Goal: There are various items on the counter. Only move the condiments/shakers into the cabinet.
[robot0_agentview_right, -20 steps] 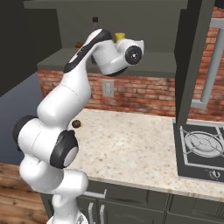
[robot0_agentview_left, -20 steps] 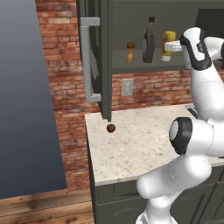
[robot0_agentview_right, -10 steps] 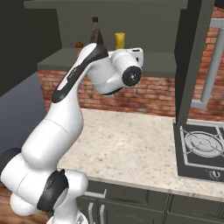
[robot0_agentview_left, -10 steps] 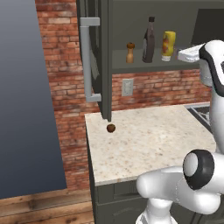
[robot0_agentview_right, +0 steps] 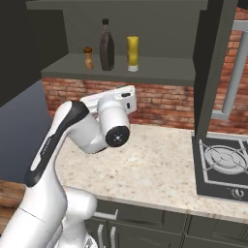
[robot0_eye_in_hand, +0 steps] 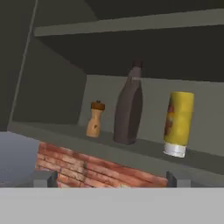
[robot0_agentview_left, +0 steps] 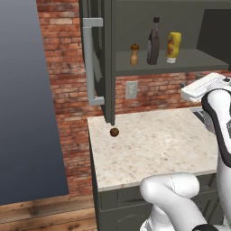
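I am looking into the open cabinet (robot0_agentview_left: 194,63), where all three condiments are standing upright in a row on its shelf. The small wooden shaker (robot0_agentview_left: 134,54) is sitting at the left end, the tall dark bottle (robot0_agentview_left: 154,41) is standing just beside it in the middle, and the yellow squeeze bottle (robot0_agentview_left: 173,47) with its red label is resting cap-down at the right, near the dark bottle but apart from it. Through the hand view I am seeing the same row from below and in front: shaker (robot0_eye_in_hand: 95,119), dark bottle (robot0_eye_in_hand: 129,106), squeeze bottle (robot0_eye_in_hand: 178,124). The gripper (robot0_eye_in_hand: 110,179) is showing its two dark fingertips (robot0_eye_in_hand: 44,178) standing far apart at the bottom of that view, wide open, and I am seeing nothing between them; it is holding nothing. It is hanging in front of and below the shelf, well apart from the bottles.

Down on the beige speckled counter (robot0_agentview_left: 153,149), the small round brown ball (robot0_agentview_left: 114,132) is lying near the far left corner, just below the lower edge of the open cabinet door (robot0_agentview_left: 108,58) with its long light-grey bar handle (robot0_agentview_left: 89,63). A stove burner (robot0_agentview_right: 224,162) is sitting at the right end of the counter, and a brick wall (robot0_agentview_right: 160,101) is running behind it.
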Motion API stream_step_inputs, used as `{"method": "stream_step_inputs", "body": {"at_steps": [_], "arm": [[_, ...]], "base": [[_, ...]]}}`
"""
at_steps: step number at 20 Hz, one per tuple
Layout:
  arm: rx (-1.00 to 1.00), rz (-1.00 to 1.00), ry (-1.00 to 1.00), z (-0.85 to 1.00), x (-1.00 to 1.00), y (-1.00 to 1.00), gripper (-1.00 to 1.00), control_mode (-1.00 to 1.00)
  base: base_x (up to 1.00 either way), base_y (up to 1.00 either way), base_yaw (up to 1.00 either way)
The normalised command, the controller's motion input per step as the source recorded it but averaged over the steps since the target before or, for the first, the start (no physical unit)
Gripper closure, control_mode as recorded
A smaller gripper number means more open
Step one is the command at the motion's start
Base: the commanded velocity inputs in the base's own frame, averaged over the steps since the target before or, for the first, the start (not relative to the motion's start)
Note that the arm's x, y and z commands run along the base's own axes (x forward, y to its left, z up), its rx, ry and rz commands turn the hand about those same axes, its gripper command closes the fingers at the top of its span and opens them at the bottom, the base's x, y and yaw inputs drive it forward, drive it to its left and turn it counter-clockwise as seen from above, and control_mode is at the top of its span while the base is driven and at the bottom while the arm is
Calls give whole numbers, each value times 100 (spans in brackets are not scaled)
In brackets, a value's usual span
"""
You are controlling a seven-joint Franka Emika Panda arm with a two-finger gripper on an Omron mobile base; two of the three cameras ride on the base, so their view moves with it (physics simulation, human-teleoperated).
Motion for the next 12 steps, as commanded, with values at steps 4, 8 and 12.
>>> {"method": "stream_step_inputs", "body": {"at_steps": [4, 8, 12], "arm": [[-20, 0, 0, -100, -100, 100, -100, -100], [-6, -2, -8, -65, -100, 83, -100, -100], [0, -7, -4, -11, -67, 18, -100, -100]], "base": [[0, 0, 0], [0, 0, 0], [0, 0, 0]]}}
